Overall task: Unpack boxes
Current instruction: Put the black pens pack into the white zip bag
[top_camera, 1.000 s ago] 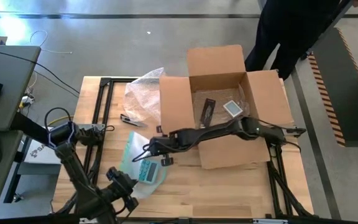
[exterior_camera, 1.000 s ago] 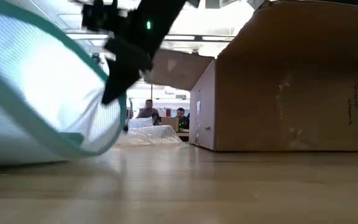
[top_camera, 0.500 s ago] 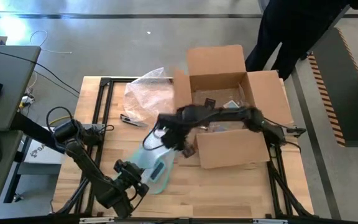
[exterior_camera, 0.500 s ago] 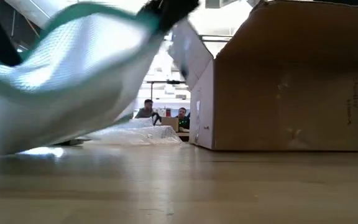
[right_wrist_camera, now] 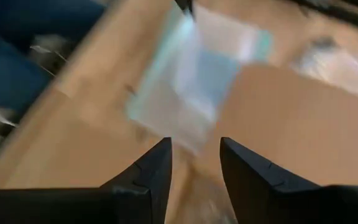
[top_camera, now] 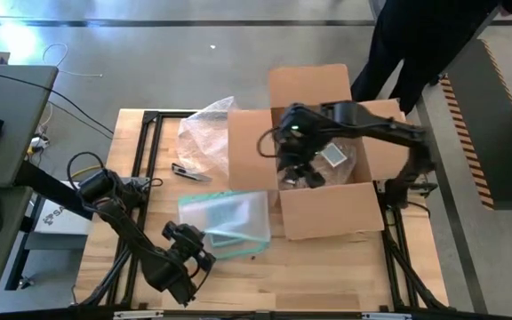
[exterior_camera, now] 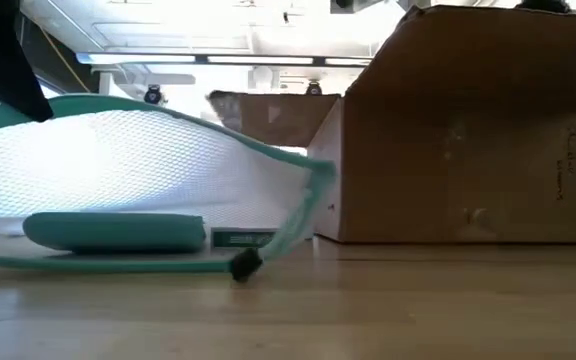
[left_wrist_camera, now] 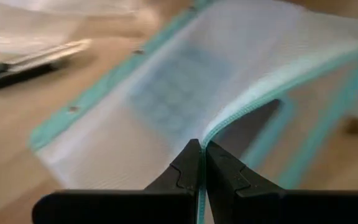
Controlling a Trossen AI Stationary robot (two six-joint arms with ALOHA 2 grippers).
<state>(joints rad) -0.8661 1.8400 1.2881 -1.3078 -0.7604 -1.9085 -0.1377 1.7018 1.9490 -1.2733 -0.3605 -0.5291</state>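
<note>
The brown cardboard box (top_camera: 327, 160) stands open at the table's right-centre, its base on the wood. My right gripper (top_camera: 302, 173) hovers above its inside, open, with nothing between the fingers (right_wrist_camera: 194, 144). A small grey device (top_camera: 334, 156) lies in the box. The clear pouch with a teal edge (top_camera: 229, 222) lies left of the box, with a flat teal object (exterior_camera: 118, 232) inside. My left gripper (top_camera: 204, 244) is shut on the pouch's near edge. My left gripper pinches the teal zipper edge (left_wrist_camera: 211, 134) of the pouch's upper layer between its two fingers, at the open mouth. The fingers slant down from the table's near left. The upper layer arches up (exterior_camera: 168, 120) while the pouch's underside lies on the table.
A crumpled bubble wrap sheet (top_camera: 207, 133) lies left of the box's far corner, and a small black and silver tool (top_camera: 189, 172) lies beside it. A person (top_camera: 416, 44) stands beyond the table's far right. Bare wood shows along the near edge (top_camera: 327, 276).
My right gripper has let go of the pouch and has risen toward the far right, coming over the open box. The pouch, lifted and bunched half a second ago, has dropped and spread out flat. My left gripper has shifted a little toward the right, still shut on the pouch's edge.
</note>
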